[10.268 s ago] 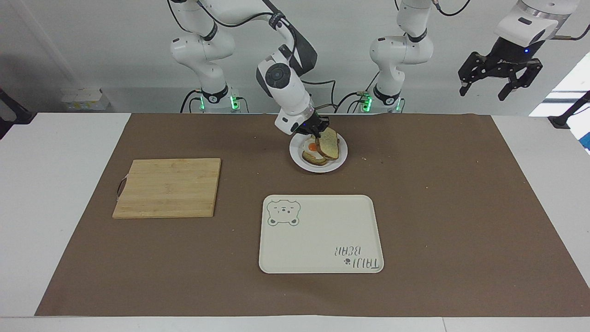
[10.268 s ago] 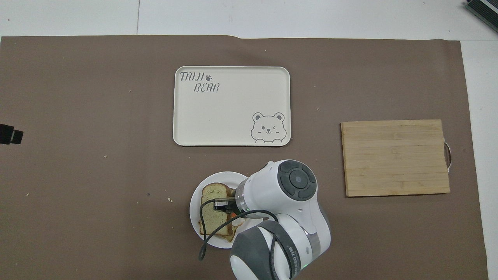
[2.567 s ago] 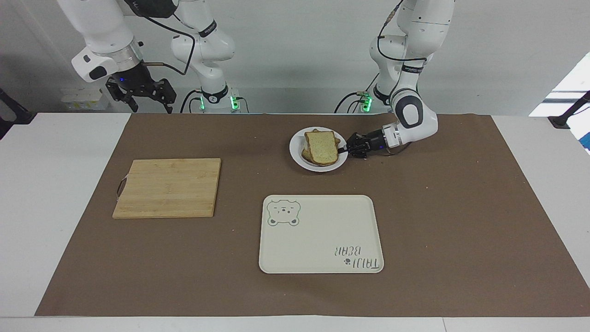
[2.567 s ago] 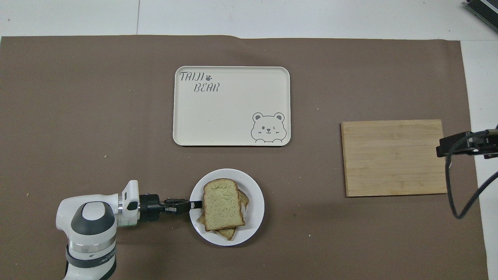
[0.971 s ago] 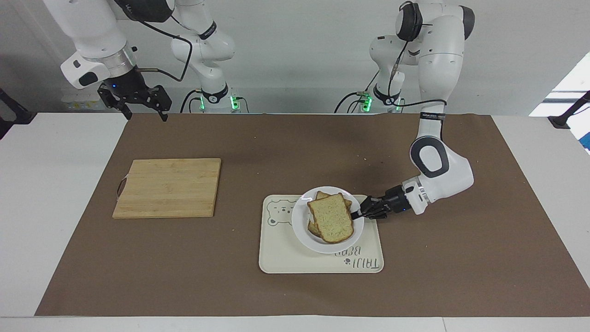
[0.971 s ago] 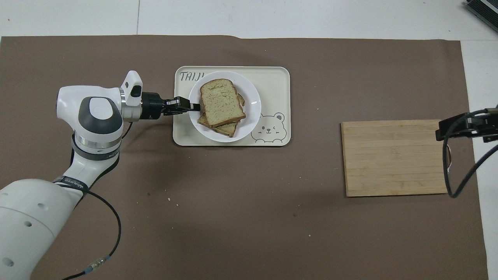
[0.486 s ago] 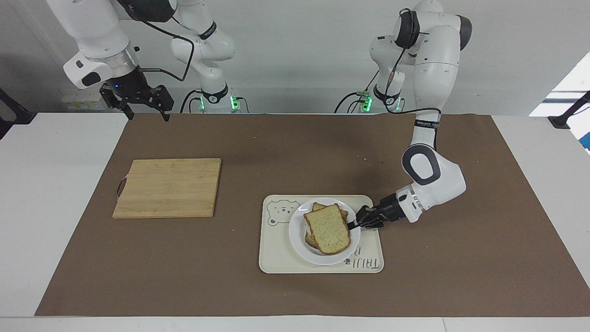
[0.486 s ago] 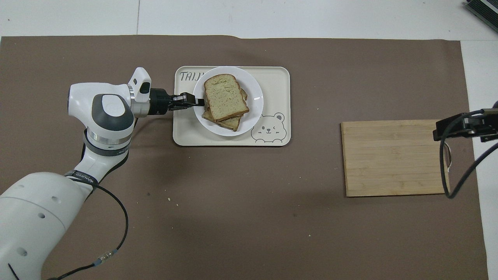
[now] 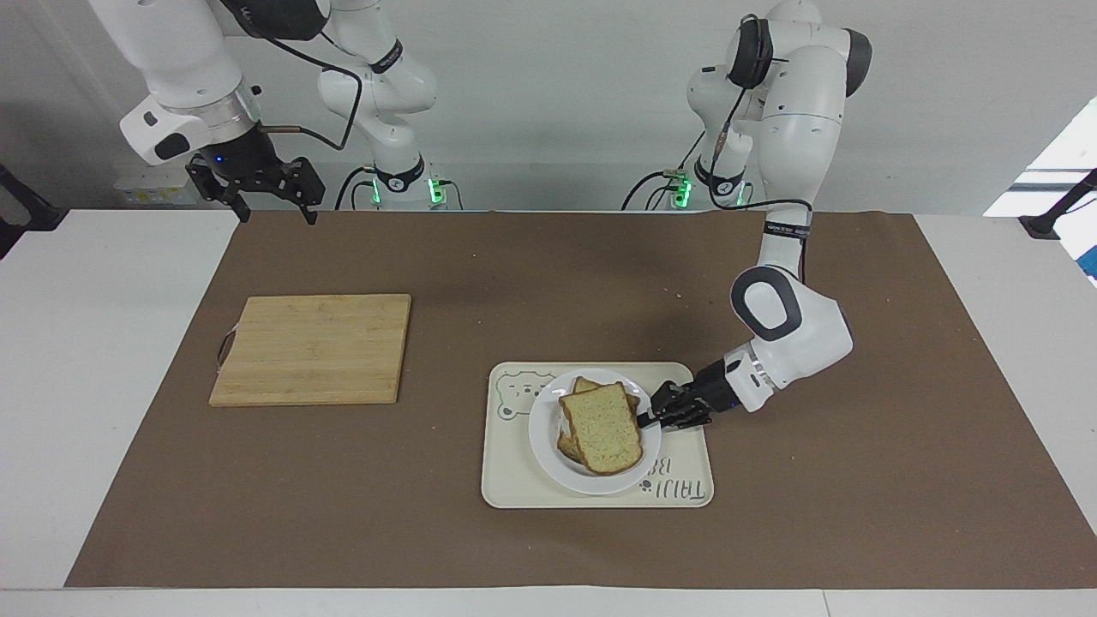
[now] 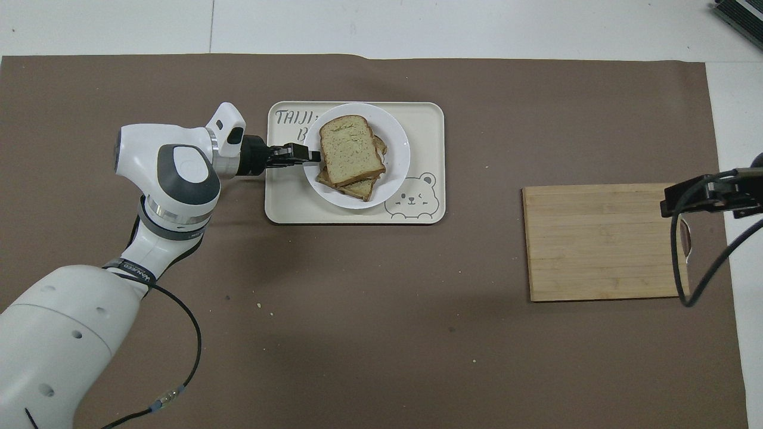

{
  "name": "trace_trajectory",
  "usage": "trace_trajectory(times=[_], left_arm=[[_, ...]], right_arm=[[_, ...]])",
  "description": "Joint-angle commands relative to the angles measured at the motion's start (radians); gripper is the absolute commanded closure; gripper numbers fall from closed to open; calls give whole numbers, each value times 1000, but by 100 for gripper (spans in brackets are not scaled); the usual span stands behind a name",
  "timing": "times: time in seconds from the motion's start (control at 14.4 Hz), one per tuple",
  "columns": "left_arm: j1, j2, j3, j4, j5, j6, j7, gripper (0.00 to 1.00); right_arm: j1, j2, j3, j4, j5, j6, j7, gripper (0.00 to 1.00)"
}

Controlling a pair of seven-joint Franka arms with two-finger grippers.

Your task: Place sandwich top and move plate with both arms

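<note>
The left pincer point(image 9: 655, 419) sits at the plate's point(image 9: 548, 446) rim; whether it grips or has let go I cannot tell. The plate rests on the bear tray point(image 9: 686, 493), sandwich top point(image 9: 603, 426) on the stack, so little looks left. A second ago it hung higher. The right pincer point(image 9: 257, 190), fingers apart, waits above the worktop's point(image 9: 857, 514) corner.

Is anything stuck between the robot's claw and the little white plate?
Nothing visible is. The left end effector is right at the rim of the plate, which sits on the tray. Whether it grips the rim cannot be told. The right end effector waits in the air above the table's edge.
</note>
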Motion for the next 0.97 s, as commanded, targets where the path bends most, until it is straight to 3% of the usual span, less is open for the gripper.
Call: trace_trajectory(times=[0.0, 0.14, 0.21, 0.49, 0.69, 0.9], left_arm=[[-2, -27, 5, 16, 151, 9, -24, 15], [1, -79, 30, 7, 203, 3, -27, 1], [-6, -110, 56, 5, 229, -9, -33, 0], [0, -231, 106, 7, 522, -89, -40, 0], [1, -332, 155, 14, 646, -203, -88, 0], [1, -452, 174, 24, 853, -304, -101, 0]], right_arm=[[11, -28, 4, -31, -5, -2, -17, 0], [12, -34, 4, -39, -17, 1, -15, 0], [12, -40, 4, -48, -17, 0, -17, 0], [11, -54, 2, -63, -14, 6, -18, 0], [-2, -53, -1, -59, 4, 4, -21, 0], [-2, -51, -5, -59, 4, 4, -20, 0]])
